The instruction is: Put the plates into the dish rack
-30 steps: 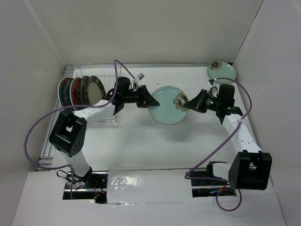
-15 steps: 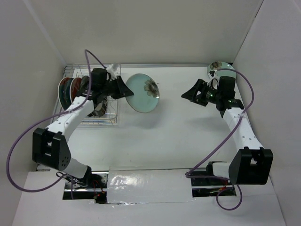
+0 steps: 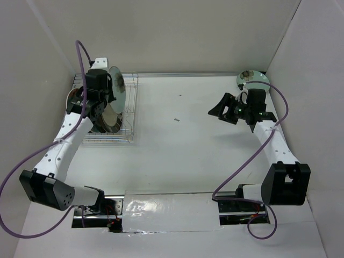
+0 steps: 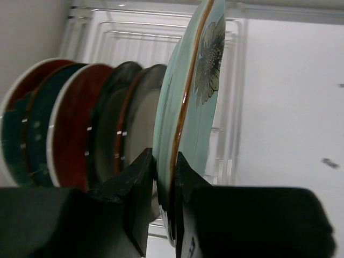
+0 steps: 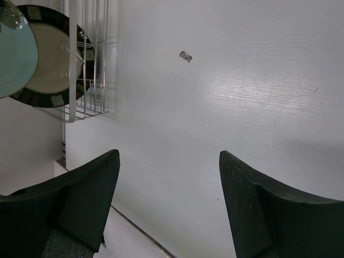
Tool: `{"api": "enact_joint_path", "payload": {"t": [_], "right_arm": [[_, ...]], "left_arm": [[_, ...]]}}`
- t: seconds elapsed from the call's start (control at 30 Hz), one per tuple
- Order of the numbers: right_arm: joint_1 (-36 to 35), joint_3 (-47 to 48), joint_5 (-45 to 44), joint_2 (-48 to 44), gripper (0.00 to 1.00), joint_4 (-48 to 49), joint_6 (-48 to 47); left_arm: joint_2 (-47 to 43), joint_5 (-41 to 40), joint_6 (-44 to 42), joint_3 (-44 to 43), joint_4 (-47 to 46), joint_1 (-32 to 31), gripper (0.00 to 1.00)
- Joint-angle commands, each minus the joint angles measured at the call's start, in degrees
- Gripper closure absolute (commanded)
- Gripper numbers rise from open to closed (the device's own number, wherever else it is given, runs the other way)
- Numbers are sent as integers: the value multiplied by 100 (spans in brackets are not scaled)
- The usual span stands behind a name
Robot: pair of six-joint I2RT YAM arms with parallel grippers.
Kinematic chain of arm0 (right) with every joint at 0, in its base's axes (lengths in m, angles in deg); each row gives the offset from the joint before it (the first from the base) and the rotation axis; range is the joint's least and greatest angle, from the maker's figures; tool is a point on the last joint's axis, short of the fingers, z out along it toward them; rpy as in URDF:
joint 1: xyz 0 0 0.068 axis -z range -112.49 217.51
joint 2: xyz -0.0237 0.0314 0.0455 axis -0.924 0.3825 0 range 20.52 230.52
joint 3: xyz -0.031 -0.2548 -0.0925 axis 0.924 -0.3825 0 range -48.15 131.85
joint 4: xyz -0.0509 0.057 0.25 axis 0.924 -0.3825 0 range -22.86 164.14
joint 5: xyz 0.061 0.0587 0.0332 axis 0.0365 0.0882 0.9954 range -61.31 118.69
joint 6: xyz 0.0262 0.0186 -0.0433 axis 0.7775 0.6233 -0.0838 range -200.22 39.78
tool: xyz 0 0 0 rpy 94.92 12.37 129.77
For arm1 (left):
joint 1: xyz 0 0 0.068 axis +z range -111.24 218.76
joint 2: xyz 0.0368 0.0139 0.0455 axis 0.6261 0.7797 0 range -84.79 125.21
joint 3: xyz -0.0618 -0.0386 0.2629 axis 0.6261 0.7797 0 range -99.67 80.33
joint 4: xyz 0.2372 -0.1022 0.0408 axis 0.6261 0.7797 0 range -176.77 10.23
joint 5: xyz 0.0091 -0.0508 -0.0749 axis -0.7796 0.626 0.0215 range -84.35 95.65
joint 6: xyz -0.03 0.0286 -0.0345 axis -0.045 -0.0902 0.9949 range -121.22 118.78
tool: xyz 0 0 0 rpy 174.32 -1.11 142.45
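Observation:
My left gripper (image 3: pixel 106 92) is shut on the lower rim of a pale mint plate (image 3: pixel 116 88) with a dark flower. It holds the plate on edge over the dish rack (image 3: pixel 130 115) at the far left. In the left wrist view the jaws (image 4: pixel 165 161) pinch that plate (image 4: pixel 201 107) just right of several racked plates: red (image 4: pixel 72 134), dark teal (image 4: pixel 40 123) and cream with a brown rim (image 4: pixel 140 118). My right gripper (image 3: pixel 217 107) is open and empty above the table on the right. Another mint plate (image 3: pixel 253 80) lies at the far right corner, partly behind the right arm.
The white walls stand close behind and beside the rack. A small dark speck (image 3: pixel 176 119) lies on the table's middle. In the right wrist view, the open gripper (image 5: pixel 169 161) faces the rack (image 5: pixel 86 102) and its cream plate (image 5: pixel 54 64) across bare table.
My right gripper let go of the mint plate, opened and stayed about where it was. My left arm swung the plate from the table's middle to over the rack, turning it on edge.

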State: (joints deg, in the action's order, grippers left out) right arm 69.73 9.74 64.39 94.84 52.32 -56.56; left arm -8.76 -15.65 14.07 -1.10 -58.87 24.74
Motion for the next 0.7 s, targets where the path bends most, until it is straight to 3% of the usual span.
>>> {"api": "enact_joint_path", "payload": {"t": [0.0, 0.27, 0.67], "right_arm": [[-37, 205, -72, 38, 19, -103, -134], [-37, 258, -124, 91, 19, -103, -134], [-37, 100, -310, 91, 19, 3, 77]], "left_arm": [[-106, -1236, -579, -128, -592, -22, 100], [70, -1026, -571, 539, -900, -22, 100], [517, -710, -308, 839, -848, -22, 100]]}}
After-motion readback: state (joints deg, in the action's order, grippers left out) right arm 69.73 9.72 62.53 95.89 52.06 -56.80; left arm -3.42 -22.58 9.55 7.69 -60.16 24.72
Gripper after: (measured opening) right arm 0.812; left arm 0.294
